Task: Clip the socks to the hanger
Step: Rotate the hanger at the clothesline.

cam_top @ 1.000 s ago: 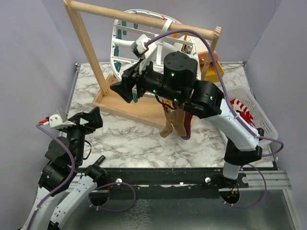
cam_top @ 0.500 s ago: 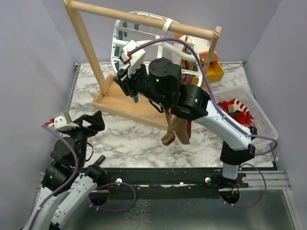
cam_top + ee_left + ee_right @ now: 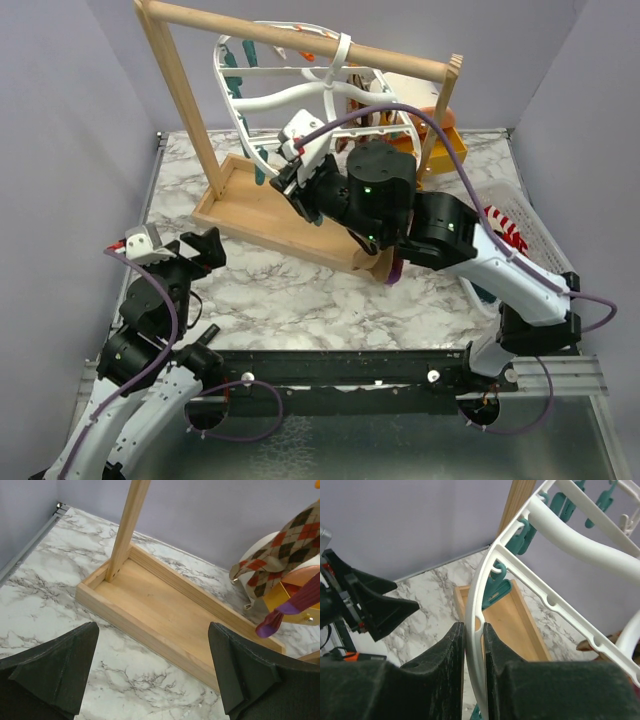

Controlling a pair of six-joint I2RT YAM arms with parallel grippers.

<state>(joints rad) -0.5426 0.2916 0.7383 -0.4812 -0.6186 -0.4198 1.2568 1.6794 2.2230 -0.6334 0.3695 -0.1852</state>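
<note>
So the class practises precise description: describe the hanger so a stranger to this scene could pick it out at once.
Find the wooden rack on the marble table; the hanger hangs from its top bar. It is a white plastic ring with spokes and dangling teal clips, its rim between the jaws of the right gripper. Unlike the white basket on the table, it hangs.

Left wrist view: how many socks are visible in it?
2: a diamond-patterned sock at the upper right edge, and a purple sock just below it. More may be hidden outside the frame.
</note>
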